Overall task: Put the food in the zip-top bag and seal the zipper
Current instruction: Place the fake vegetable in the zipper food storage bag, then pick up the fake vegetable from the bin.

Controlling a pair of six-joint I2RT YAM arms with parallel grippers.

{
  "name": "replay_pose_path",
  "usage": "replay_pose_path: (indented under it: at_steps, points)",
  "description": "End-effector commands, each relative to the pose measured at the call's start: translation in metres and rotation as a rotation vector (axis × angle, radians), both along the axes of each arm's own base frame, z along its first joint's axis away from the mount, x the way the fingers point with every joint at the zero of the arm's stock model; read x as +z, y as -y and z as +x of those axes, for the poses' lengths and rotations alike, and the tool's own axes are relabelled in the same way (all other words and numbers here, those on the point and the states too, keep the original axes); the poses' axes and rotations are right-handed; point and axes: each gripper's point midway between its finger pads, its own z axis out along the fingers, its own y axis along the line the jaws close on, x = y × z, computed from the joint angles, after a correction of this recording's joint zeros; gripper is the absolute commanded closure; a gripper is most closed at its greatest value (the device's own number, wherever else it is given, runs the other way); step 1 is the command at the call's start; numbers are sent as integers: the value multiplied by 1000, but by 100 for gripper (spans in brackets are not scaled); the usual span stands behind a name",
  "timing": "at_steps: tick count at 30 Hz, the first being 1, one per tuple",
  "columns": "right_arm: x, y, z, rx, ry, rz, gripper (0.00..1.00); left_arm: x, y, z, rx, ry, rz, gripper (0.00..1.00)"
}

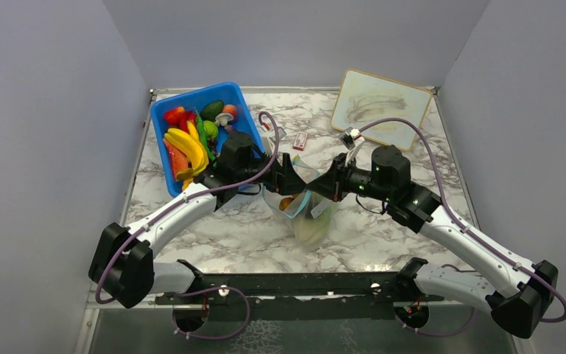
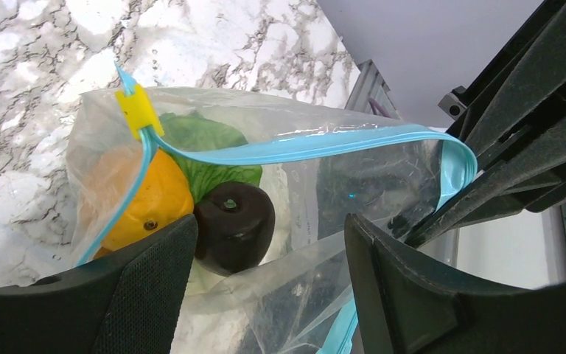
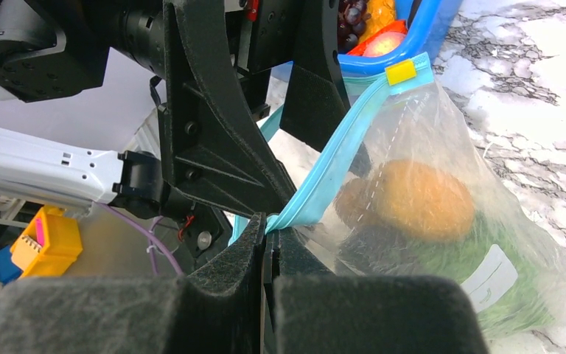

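The zip-top bag (image 1: 312, 225) is found at the middle of the tabletop (image 1: 250, 236), between the two arms, with its mouth turned up towards them. Four pieces of food are seen inside it: a green lettuce (image 2: 206, 151), a dark eggplant (image 2: 233, 221), an orange round piece (image 2: 155, 203) and a brown round piece, all pressed together. The light-blue zipper (image 2: 302, 144) is stretched along the mouth, and a yellow slider (image 2: 138, 110) is set at its far end. In the left wrist view two strands of the strip are seen parting from that slider.

The right end effector (image 3: 267, 225) is clamped tight on the zipper, partway along it. The left end effector (image 2: 269, 228) is spread wide, with the clear plastic passing between its fingers; no grip on the bag is shown.

A blue bin (image 1: 191, 99) filled with further toy fruit is placed behind the left arm. A small red-and-white box (image 1: 300, 140) and a whiteboard (image 1: 379, 107) are seen farther back.
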Motion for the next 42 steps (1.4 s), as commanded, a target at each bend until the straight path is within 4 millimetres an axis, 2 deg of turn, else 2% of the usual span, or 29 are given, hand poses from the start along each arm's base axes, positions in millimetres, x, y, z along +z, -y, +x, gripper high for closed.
replay_pose_path:
  at_steps: [1,6,11,15,21,25,31,36,39,42]
  points:
    - [14,4,3,-31,41,35,99,22,-4,4,29,94,6,26]
    - [11,6,3,-43,38,24,99,35,-10,10,71,147,31,26]
    - [5,14,8,-101,6,-8,99,36,-29,28,190,210,156,30]
    - [3,20,11,-133,17,-30,99,45,-42,39,270,268,201,32]
    - [1,21,12,-134,16,-46,99,59,-67,67,459,345,272,32]
    - [7,21,10,-125,17,-51,99,54,-90,85,587,355,377,33]
    - [10,24,9,-130,40,-44,99,44,-116,105,684,372,490,34]
    - [2,24,5,-114,26,-54,99,34,-149,130,739,371,575,34]
    - [5,21,0,-84,21,-37,99,28,-170,149,778,329,601,34]
    - [8,21,-3,-74,24,-27,99,31,-188,165,836,310,602,35]
